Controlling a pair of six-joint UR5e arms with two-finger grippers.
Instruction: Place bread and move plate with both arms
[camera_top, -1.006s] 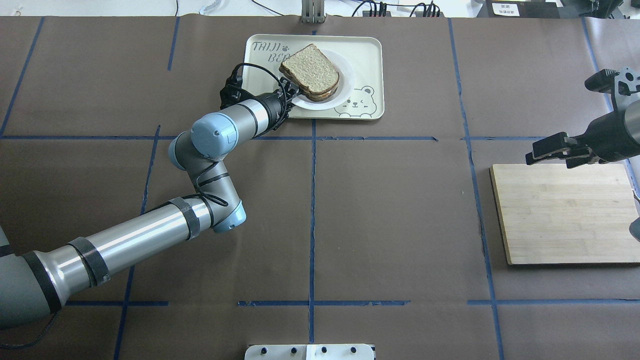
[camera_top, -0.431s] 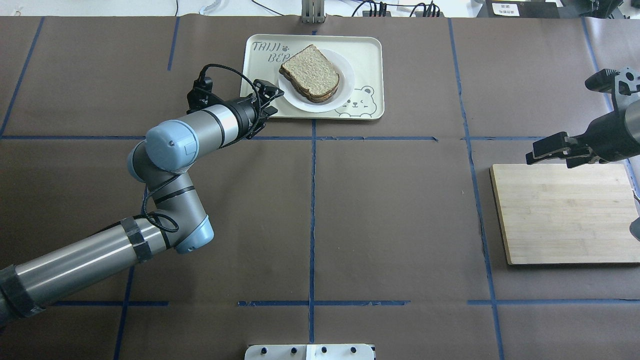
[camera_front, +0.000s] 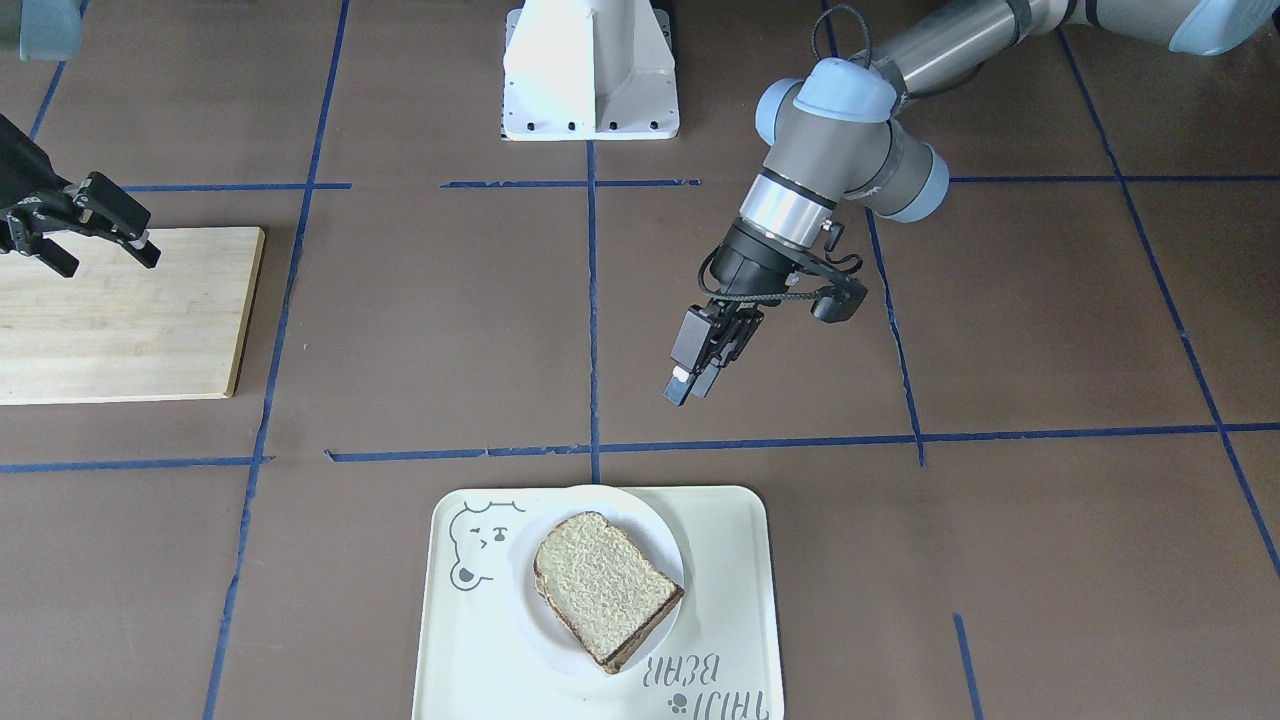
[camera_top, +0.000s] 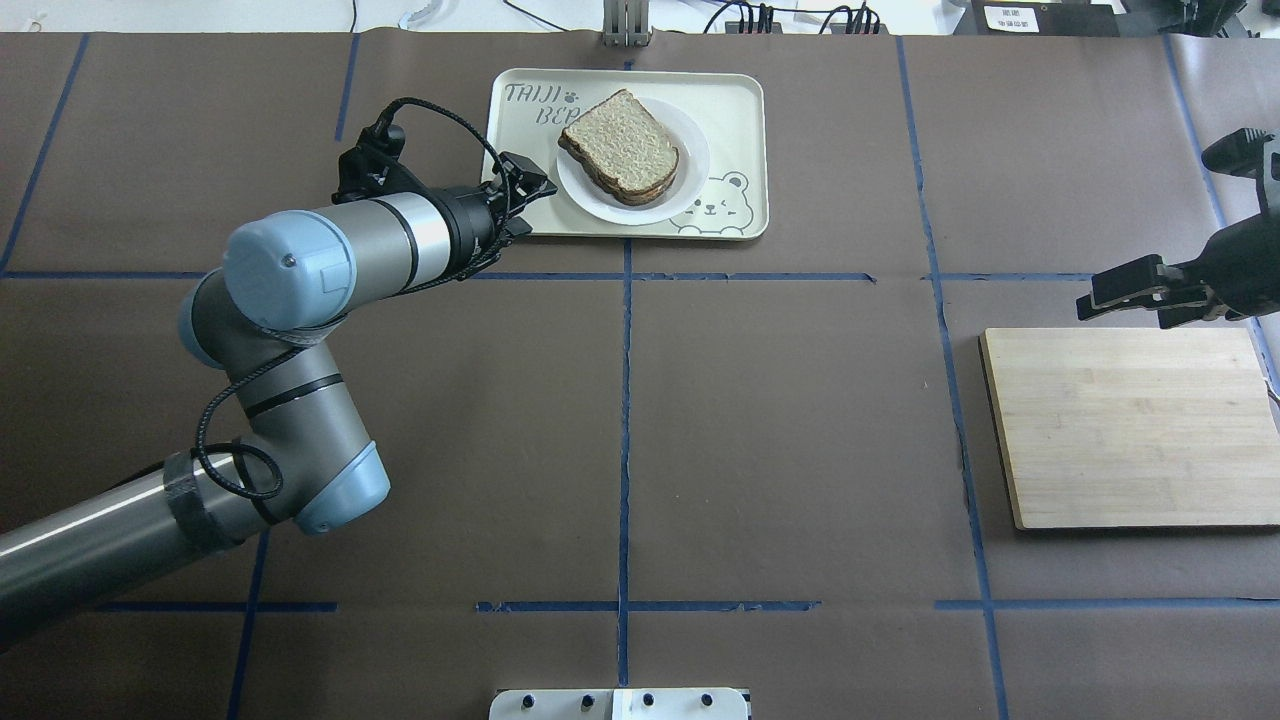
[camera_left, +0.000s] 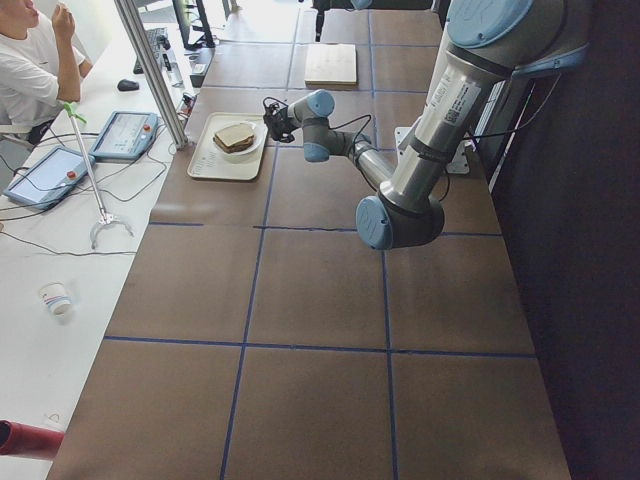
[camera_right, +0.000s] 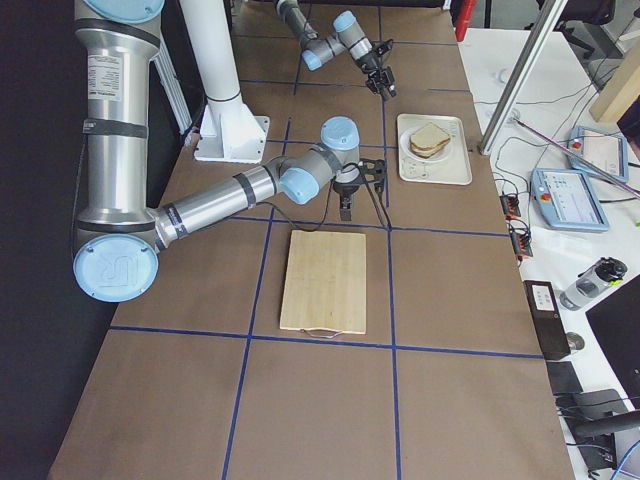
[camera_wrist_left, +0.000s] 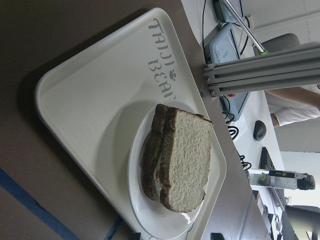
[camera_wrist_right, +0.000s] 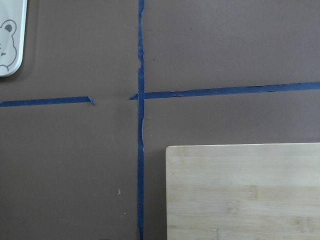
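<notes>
The bread (camera_top: 622, 143) lies as the top slice of a stack on the white plate (camera_top: 693, 165), which sits on the tray. It also shows in the front view (camera_front: 605, 585) and the left wrist view (camera_wrist_left: 187, 160), with the plate (camera_wrist_left: 150, 210) under it. My left gripper (camera_top: 532, 205) is open and empty, above the table by the tray's near left edge, apart from the plate; it also shows in the front view (camera_front: 690, 390). My right gripper (camera_top: 1088, 293) is open and empty, hovering over the far left corner of the wooden board.
The cream tray (camera_top: 735, 110) with a bear drawing stands at the far middle of the table. A wooden cutting board (camera_top: 1130, 425) lies at the right; it also shows in the right wrist view (camera_wrist_right: 240, 190). Brown paper with blue tape lines covers the table.
My left gripper has let go at the plate's edge and drawn back to the left, away from the plate. My right gripper has shifted slightly to the right.
</notes>
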